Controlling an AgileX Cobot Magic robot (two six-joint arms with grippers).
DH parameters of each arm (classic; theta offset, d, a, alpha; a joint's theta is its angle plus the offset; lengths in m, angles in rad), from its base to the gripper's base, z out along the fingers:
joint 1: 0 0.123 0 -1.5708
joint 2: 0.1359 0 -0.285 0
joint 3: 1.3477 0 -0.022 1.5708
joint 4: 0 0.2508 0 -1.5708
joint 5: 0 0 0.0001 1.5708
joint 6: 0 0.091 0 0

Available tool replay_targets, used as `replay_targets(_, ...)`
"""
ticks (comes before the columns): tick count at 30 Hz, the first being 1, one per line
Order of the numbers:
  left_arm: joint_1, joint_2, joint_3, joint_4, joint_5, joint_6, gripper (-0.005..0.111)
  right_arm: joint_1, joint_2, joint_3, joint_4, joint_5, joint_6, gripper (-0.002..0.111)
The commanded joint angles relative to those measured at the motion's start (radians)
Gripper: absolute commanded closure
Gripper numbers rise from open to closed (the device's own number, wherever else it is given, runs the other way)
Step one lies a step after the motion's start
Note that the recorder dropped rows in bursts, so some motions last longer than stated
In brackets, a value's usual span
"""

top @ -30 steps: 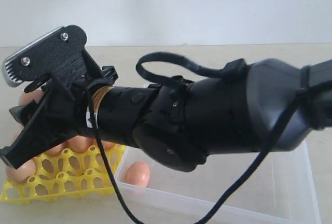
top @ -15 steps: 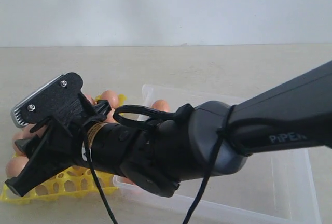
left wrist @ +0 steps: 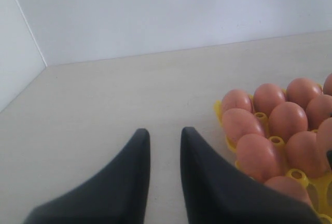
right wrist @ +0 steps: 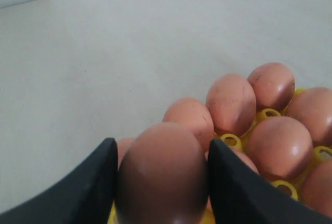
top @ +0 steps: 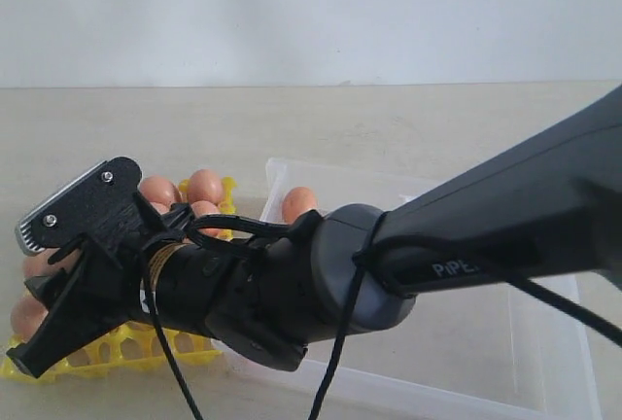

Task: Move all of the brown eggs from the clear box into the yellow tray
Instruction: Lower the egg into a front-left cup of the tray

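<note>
**A:** The right gripper (right wrist: 162, 149) is out past the box (top: 486, 342) and over the tray (top: 107, 362). What has it got?

**B:** An egg (right wrist: 162, 175)! The two black fingers (right wrist: 83, 187) are clamped on it, one on each side, and it fills the gap between them.

**A:** Where exactly is that egg?

**B:** At the tray's edge, right next to the eggs (left wrist: 288, 120) already seated there. I can't tell whether it's set down or hanging just above, because the fingers hide its underside.

**A:** And the tray itself?

**B:** It's flat on the worktop (top: 389, 128), with its right side just beside the box's left wall. From outside, the right arm (top: 466, 235) covers much of it. The left wrist camera shows the eggs packed side by side, with yellow pegs (left wrist: 276, 141) poking up between them.

**A:** Anything in the box?

**B:** One lone egg (top: 299, 203) shows at the far left corner, peeking over the arm. The arm lies across the box's left end and hides that part.

**A:** What about the left gripper?

**B:** The left gripper (left wrist: 163, 132) hangs well above bare worktop, near the tray's side but not touching it. Its fingers are a little apart, with only worktop showing through the narrow gap.
</note>
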Motion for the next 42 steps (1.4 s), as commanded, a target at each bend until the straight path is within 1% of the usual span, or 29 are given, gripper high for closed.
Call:
replay_targets(1,0.002,-0.002,0.004,-0.002,-0.002,-0.002,0.085,0.001,-0.003,-0.008,-0.009,-0.004,0.016,0.108)
replay_targets(9,0.002,-0.002,0.004,-0.002,-0.002,-0.002,0.085,0.027,0.031,-0.008,-0.009,-0.002,0.016,0.108)
replay_targets(26,0.002,-0.002,0.004,-0.002,-0.002,-0.002,0.085,0.027,0.031,-0.013,-0.005,-0.01,-0.044,0.108)
replay_targets(32,0.002,-0.002,0.004,-0.002,-0.002,-0.002,0.085,0.009,0.033,-0.013,-0.005,-0.013,-0.047,0.108)
replay_targets(38,0.002,-0.002,0.004,-0.002,-0.002,-0.002,0.085,0.007,0.033,-0.013,-0.002,-0.134,-0.047,0.108)
replay_targets(42,0.002,-0.002,0.004,-0.002,-0.002,-0.002,0.085,0.007,0.055,-0.013,0.005,-0.173,-0.039,0.108)
